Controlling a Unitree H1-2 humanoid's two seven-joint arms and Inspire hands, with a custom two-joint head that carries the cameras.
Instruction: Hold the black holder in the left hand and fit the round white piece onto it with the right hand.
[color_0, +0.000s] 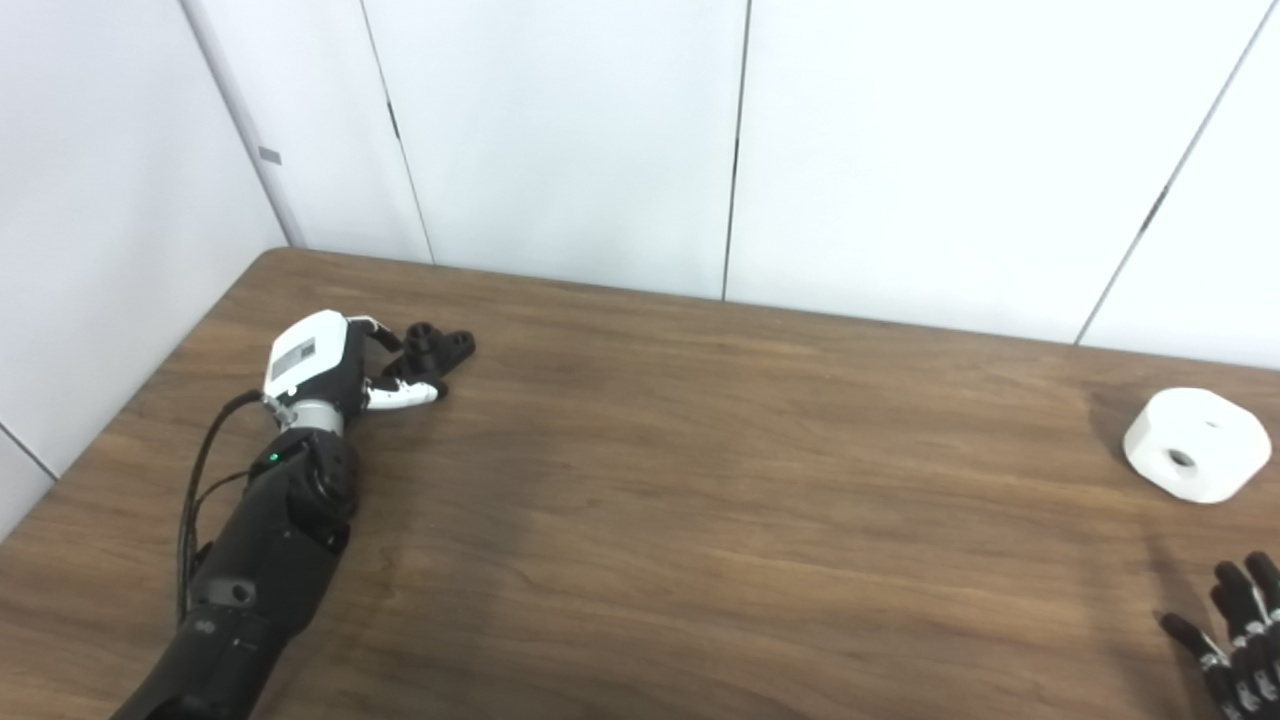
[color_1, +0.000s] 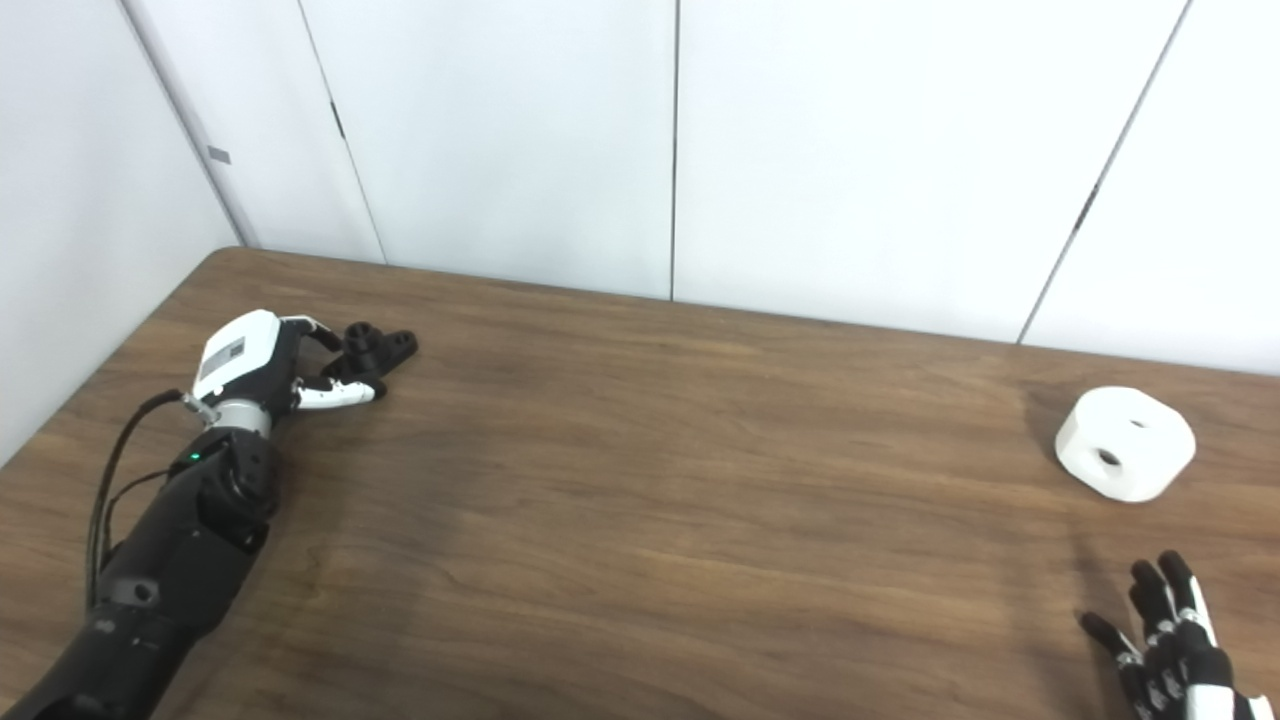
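Two hands are in view, and you are at the first step of the task: taking the black holder. Your left hand (color_0: 325, 365) is at the far left of the table (color_0: 700, 500), about 10 o'clock from the middle. Its fingers (color_0: 405, 396) reach toward 3 o'clock, with one white finger lying along the near side of the black holder (color_0: 432, 352) and a darker one curling over its far side. They touch or almost touch the holder, but I cannot tell if the grasp is already closed, and the holder seems to rest on the wood.

Your right hand (color_1: 1165, 640) is at the near right corner, about 4 o'clock, holding nothing, with its fingers spread and pointing up toward 12 o'clock. Only part of it shows at the picture's edge.

From this hand, the round white piece (color_1: 1125, 443) lies at about 12 o'clock, near but clearly apart, flat on the table with a hole in its side facing you. It is well apart from the holder, across the whole width.

I judge the next move asks you to close the left fingers firmly around the holder and lift it, then bring the right hand forward over the white piece.
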